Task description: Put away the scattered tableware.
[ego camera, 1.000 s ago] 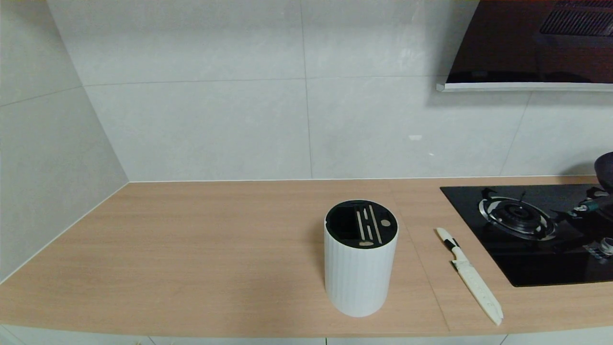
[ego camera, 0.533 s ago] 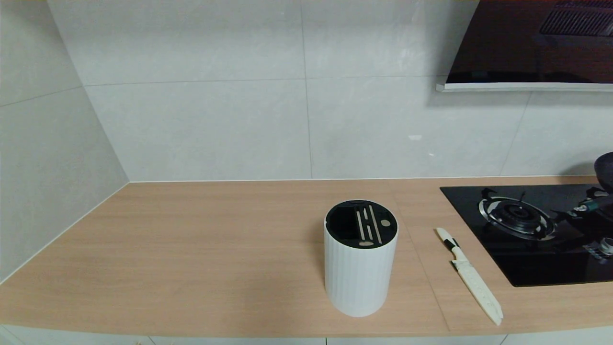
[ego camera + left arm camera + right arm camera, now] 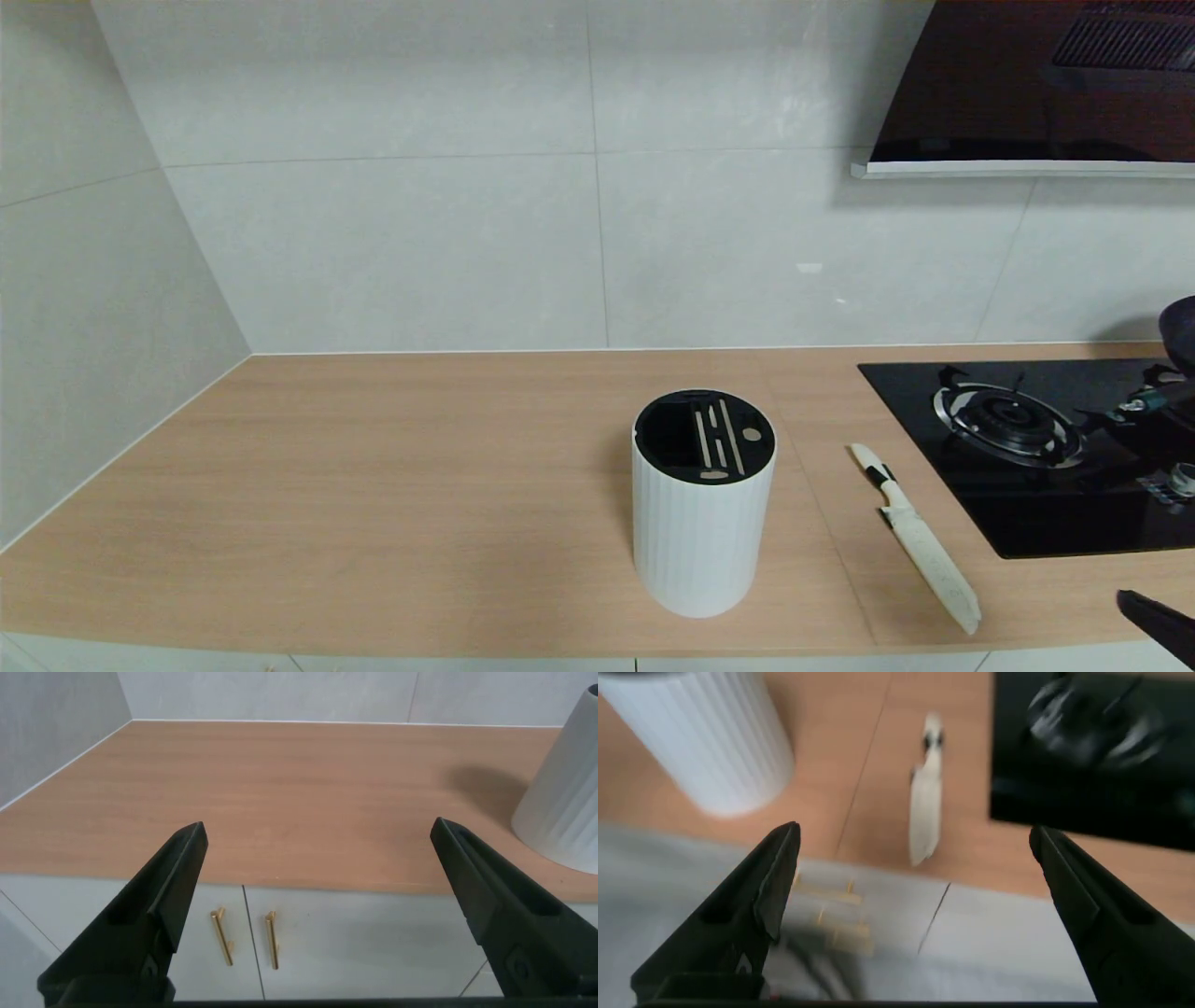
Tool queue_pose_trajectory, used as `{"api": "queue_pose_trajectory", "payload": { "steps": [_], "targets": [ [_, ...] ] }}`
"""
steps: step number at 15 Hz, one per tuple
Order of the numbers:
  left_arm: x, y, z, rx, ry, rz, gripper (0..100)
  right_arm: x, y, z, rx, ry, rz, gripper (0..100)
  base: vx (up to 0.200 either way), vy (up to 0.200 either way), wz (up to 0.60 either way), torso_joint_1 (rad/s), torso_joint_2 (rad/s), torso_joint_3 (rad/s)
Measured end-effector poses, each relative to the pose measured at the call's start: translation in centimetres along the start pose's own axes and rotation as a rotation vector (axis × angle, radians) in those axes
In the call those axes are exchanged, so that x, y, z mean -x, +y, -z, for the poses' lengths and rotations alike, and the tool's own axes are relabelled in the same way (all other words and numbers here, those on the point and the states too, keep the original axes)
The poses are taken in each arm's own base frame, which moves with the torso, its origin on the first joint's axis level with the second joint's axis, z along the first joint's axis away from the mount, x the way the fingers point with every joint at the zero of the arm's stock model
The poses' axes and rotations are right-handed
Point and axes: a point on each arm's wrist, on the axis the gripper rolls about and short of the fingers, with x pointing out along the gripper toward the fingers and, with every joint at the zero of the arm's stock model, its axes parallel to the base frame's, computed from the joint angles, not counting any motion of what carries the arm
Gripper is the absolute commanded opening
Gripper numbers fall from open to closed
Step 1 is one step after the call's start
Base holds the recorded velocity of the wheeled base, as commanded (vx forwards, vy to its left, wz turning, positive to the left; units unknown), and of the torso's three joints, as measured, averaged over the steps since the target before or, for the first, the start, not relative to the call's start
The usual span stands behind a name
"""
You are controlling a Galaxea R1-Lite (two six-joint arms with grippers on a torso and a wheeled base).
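knife (image 3: 914, 538) lies on wooden counter (image 3: 420, 485) — grey tiled wall (image 3: 373, 252) behind.

countertop (image 3: 420, 485): light wood grain, matt, smooth.
knife holder (image 3: 700, 541): white, ribbed wall, matt, plastic look; black top insert.
knife (image 3: 920, 541): cream speckled blade, dull; handle white with black band.
hob (image 3: 1074, 518): black glass, glossy.
burner (image 3: 1008, 417): bright metal ring.
wall tiles (image 3: 373, 233): pale grey, smooth, faint sheen.
range hood (image 3: 1027, 84): dark, glossy.
cabinet handles (image 3: 222, 936): gold-toned metal.
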Motion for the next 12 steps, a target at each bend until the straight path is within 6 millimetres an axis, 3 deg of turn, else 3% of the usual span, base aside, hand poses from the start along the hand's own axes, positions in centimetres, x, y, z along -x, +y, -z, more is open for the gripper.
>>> {"api": "queue_pose_trajectory", "payload": {
  "steps": [5,8,12],
  "targets": [
    [0.0,0.0,0.0,0.000,0.000,0.000,100,-10.1,-0.3,-3.0,-0.004,0.224,-0.039,100,0.000,0.000,0.00,0.000,0.00,0.000],
    [0.0,0.0,0.0,0.000,0.000,0.000,100,-16.3,-0.4,-2.3,-0.002,0.268,-0.040,100,0.000,0.000,0.00,0.000,0.00,0.000],
    [0.0,0.0,0.0,0.000,0.000,0.000,100,-22.1,-0.5,0.1,0.002,0.280,-0.015,100,0.000,0.000,0.00,0.000,0.00,0.000]
  ]
}}
